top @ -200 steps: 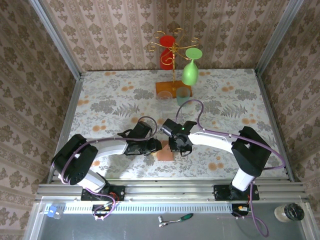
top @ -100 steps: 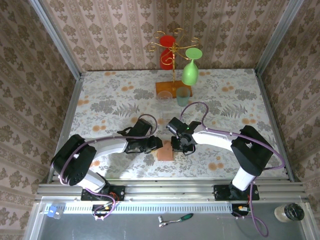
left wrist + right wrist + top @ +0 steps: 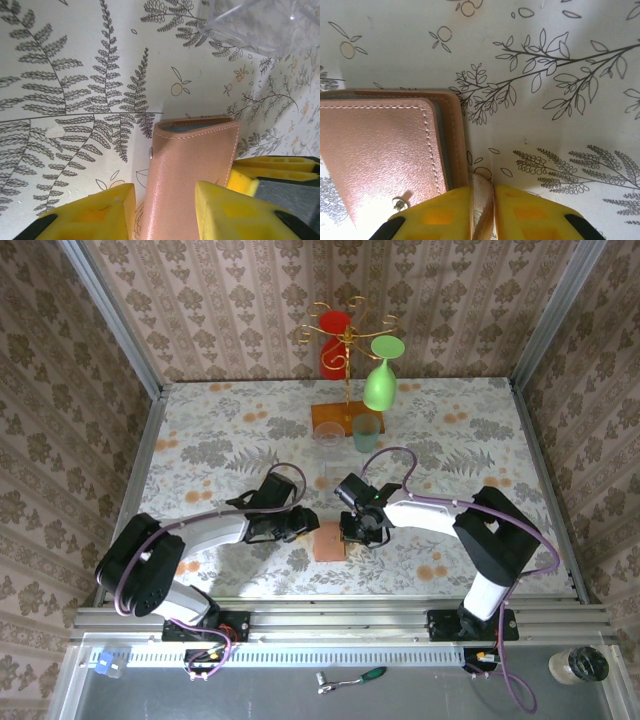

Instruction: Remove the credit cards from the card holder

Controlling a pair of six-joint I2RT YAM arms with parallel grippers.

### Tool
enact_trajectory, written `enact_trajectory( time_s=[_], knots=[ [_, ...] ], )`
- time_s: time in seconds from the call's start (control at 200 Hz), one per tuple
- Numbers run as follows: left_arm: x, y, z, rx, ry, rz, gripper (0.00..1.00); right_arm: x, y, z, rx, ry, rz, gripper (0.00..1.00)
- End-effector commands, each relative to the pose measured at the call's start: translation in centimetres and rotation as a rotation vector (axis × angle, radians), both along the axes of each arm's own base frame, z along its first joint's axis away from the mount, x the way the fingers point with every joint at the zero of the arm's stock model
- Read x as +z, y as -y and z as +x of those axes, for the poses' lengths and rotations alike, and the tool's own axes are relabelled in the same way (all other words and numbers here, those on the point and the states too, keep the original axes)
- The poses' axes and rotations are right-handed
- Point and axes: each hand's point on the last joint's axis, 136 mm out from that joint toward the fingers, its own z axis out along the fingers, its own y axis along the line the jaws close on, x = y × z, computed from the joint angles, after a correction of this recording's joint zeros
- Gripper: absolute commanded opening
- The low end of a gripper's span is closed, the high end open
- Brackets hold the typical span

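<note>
The folded brown leather bifold card holder (image 3: pixel 330 545) lies at the floral table's (image 3: pixel 200 440) 6 o'clock. The right gripper (image 3: pixel 483 194) pinches its tan edge from 2 o'clock. The left gripper (image 3: pixel 165 191) straddles it from 10 o'clock; whether it grips is unclear.

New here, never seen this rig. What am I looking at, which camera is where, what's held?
Two small robot arms are bolted at the near edge of a leaf-patterned table. The top picture looks down from above and behind them. The other two come from a camera on each wrist, so the yellow blocks at the bottom are that hand's own fingers. Between the arms lies a brown leather card holder, folded shut. The right hand is pinched on a thin tan strip that looks like the holder's edge. The left hand has its fingers apart, low over the holder, one of them overlapping it; I see no squeeze. At the back stands a rack with a red glass and a green glass.
</note>
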Motion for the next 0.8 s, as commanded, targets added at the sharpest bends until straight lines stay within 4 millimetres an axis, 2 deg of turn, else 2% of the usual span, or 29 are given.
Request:
enact_trajectory(
  time_s=[0.0,0.295,0.6,0.795],
  knots=[
    [0.5,-0.6,0.1,-0.004,0.018,0.010,0.37,-0.7,-0.1,-0.4,0.008,-0.027,0.013,0.18],
    [0.6,-1.3,0.3,0.010,0.025,0.009,0.37,-0.4,-0.2,-0.2,-0.016,-0.026,0.046,0.11],
    [1.6,-3.2,1.0,0.040,0.050,0.010,0.37,1.9,0.8,1.3,-0.044,0.030,0.058,0.07],
    [1.3,-4.6,0.9,0.051,0.043,0.019,0.37,3.6,0.7,1.3,0.006,0.048,0.069,0.08]
  ],
)
